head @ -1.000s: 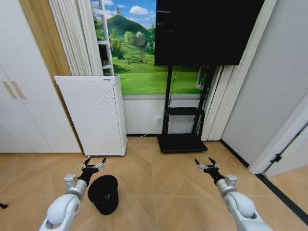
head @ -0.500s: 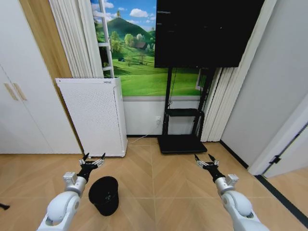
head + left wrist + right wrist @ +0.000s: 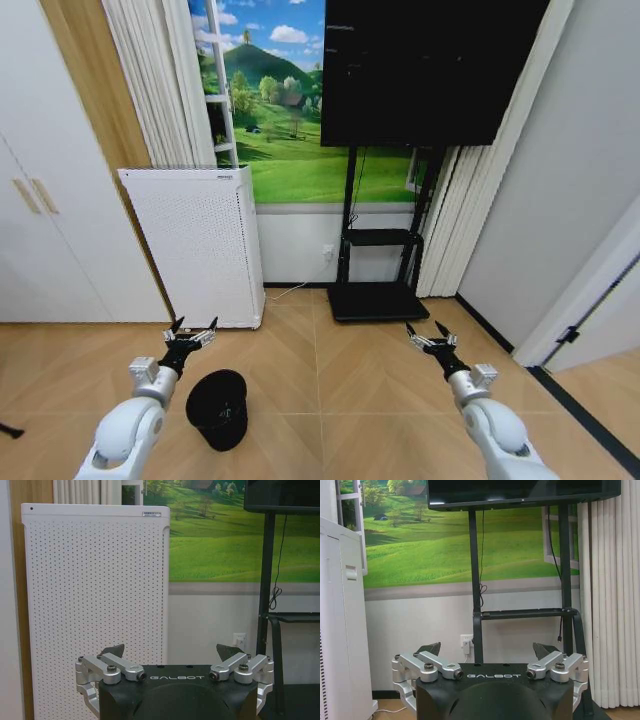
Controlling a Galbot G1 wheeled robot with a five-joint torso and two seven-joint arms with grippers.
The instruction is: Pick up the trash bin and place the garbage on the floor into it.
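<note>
left hand [image 3: 191, 329] spread wide well clear of trash bin [image 3: 218, 407].

Matt black trash bin [image 3: 217, 408] on smooth wood floor [image 3: 330, 390]; perforated white appliance [image 3: 196, 243].

A tall white perforated appliance [image 3: 196, 245] is stood on the herringbone wooden floor [image 3: 330, 370] against the wall, just beside pleated cream curtains [image 3: 160, 85]. To its right, a large black screen [image 3: 425, 65] is carried on a black metal stand [image 3: 380, 250] with a shelf. A green meadow mural [image 3: 290, 130] is seen behind both.
</note>
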